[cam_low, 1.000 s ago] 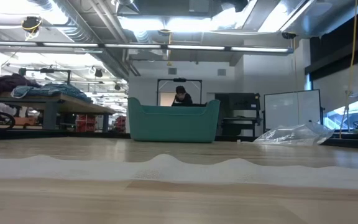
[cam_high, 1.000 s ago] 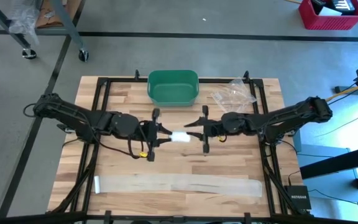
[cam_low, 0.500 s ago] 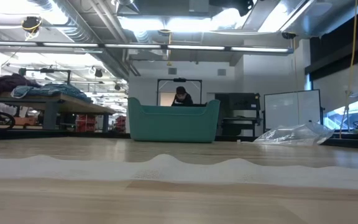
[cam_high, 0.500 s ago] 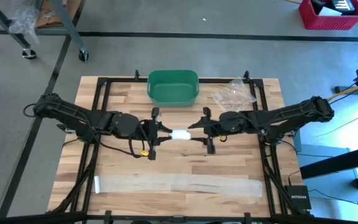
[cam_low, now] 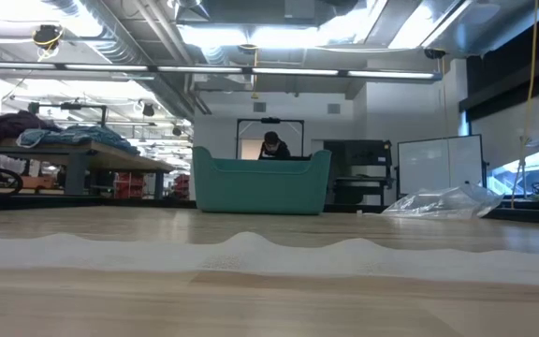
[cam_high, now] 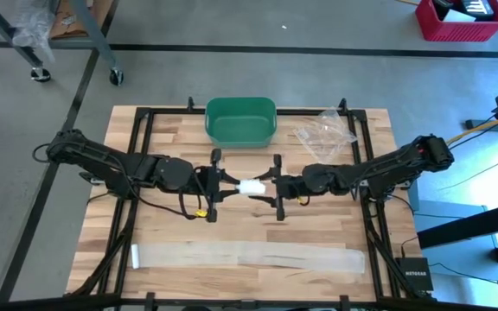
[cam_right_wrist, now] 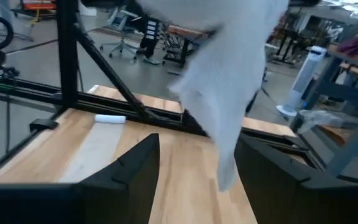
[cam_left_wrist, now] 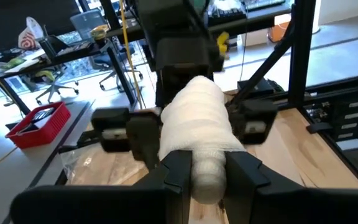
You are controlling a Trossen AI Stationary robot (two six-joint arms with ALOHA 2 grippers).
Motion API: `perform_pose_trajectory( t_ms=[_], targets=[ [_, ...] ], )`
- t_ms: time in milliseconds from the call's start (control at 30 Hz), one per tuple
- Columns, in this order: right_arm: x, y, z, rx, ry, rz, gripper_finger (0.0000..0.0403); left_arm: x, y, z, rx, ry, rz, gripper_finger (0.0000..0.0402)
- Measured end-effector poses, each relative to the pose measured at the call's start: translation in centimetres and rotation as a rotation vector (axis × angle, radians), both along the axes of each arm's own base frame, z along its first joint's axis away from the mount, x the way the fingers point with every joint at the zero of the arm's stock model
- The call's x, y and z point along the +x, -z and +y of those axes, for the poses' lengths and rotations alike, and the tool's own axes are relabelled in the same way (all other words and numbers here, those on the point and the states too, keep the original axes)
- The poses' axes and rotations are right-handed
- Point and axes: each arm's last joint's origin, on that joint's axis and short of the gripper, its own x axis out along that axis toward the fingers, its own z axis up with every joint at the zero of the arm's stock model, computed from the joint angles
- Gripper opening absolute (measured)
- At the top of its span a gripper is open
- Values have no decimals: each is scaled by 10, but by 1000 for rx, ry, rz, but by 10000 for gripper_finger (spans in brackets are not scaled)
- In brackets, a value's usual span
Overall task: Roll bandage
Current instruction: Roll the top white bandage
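The table [cam_high: 258, 229] is butcher-block wood, pale planks with a smooth, faintly satin finish. Bolted round it is a black metal frame [cam_high: 137, 147], matt. At twelve o'clock sits a green bin [cam_high: 241, 121] of smooth plastic with a soft sheen. Toward one o'clock lies a clear plastic bag [cam_high: 327, 131], crinkled and glossy. Along the six o'clock edge stretches a flat bandage strip [cam_high: 247, 257], thin white gauze, matt and slightly rippled. At centre the rolled bandage [cam_left_wrist: 197, 127] shows soft woven cloth with a rough, fuzzy surface. The left gripper [cam_left_wrist: 207, 177] and right gripper [cam_right_wrist: 194, 165] have dark matt plastic-looking fingers.
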Motion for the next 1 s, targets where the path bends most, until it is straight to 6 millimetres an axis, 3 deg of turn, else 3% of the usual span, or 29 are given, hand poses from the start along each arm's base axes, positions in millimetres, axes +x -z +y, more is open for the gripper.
perform_pose_trajectory(
  t_ms=[133, 333, 500, 633, 800, 1000],
  targets=[
    [5, 2, 0, -21, 5, -29, 158, 0, -2, -1, -5, 4, -18, 54],
    [4, 3, 0, -54, 19, -13, 17, 0, -1, -1, -1, 5, -8, 54],
    [3, 5, 3, -28, 8, 7, 23, 0, -1, -1, 10, -3, -9, 54],
    [0, 6, 16, -32, -23, 20, 6, 0, -1, 1, 55, -77, -10, 54],
    [-5, 6, 30, -73, 15, 16, 14, -1, -1, 3, 105, -138, -8, 54],
    [-7, -6, 46, -120, -18, -14, 5, 0, 3, 4, 147, -157, 6, 54]
  ],
)
